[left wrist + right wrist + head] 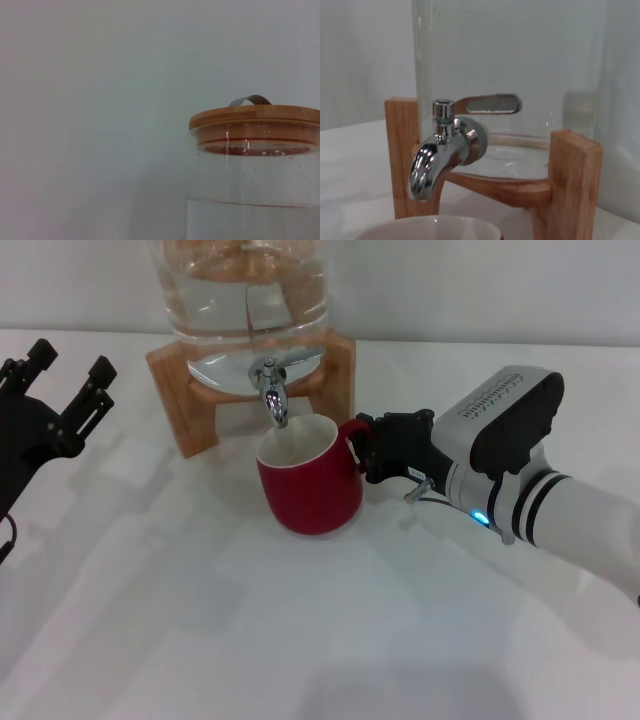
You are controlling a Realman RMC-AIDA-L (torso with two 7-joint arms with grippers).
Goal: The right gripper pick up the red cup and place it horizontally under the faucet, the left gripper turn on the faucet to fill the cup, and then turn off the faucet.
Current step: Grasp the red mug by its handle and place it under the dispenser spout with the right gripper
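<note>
The red cup [310, 488] stands upright on the white table, its open mouth right below the spout of the chrome faucet [272, 390]. My right gripper [366, 450] is at the cup's right side, shut on its loop handle. In the right wrist view the faucet [440, 155] fills the middle, its lever pointing sideways, and the cup's pale rim [430, 229] shows just beneath the spout. No water stream is visible. My left gripper [65, 400] hangs at the far left, apart from the dispenser, with its prongs spread open and empty.
The glass dispenser [245, 290] holds water and sits on a wooden stand [185, 400] at the back. Its wooden lid [255, 120] shows in the left wrist view. White table [250, 640] stretches in front of the cup.
</note>
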